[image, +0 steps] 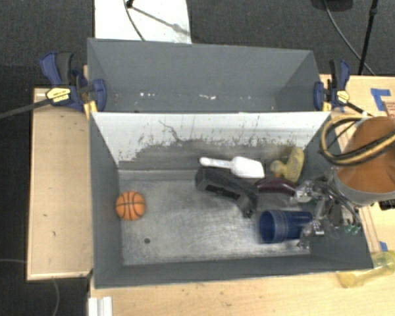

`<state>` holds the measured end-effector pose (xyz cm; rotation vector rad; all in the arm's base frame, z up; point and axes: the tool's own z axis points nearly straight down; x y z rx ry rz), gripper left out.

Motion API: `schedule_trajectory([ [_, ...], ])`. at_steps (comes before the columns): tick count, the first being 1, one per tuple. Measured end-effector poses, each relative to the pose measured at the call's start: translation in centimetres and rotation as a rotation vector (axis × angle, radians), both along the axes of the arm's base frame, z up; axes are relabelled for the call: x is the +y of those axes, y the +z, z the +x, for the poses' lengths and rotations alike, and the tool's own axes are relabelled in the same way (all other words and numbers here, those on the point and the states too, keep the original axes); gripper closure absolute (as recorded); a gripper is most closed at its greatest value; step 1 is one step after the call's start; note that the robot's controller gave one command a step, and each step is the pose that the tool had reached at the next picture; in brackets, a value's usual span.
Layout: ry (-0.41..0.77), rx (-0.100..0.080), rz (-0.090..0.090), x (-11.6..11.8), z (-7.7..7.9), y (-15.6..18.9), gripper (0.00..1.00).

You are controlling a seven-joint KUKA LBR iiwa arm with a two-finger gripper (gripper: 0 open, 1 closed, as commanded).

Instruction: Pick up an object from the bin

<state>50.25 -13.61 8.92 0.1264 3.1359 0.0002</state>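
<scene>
**1 blue cup, just to the view's left of my gripper**

Nearest to me is the blue cup (284, 226), lying on its side on the floor of the bin (184, 245), toward the near right corner. My gripper (314, 221) hangs low at the cup's right end, touching it or just beside it; which, I cannot tell. Whether my gripper is wide or narrow I cannot tell either, for the wrist and its cables crowd that spot.

The cup's long axis runs left to right in the view, roughly along the near wall. I judge a grasp would have to close across that axis, or onto the rim if the open end faces my gripper; I cannot see which end does.

Behind the cup lie a black pistol-shaped thing (227, 186), a maroon piece (276, 187), a white scoop (240, 166) and a yellow lump (288, 165), close together. 1 small orange basketball (130, 205) sits well apart at the view's left. I read no brand, label or writing on any of them.
</scene>
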Motion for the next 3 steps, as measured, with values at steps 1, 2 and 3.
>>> schedule_trajectory([
  [1, 0.021, 0.011, 0.004, -0.1, 2.6, 1.0, 0.00],
  [2, -0.052, 0.018, 0.007, -0.6, 1.6, -1.8, 0.00],
  [3, -0.060, -0.003, -0.001, 9.1, 6.4, -1.5, 1.00],
])
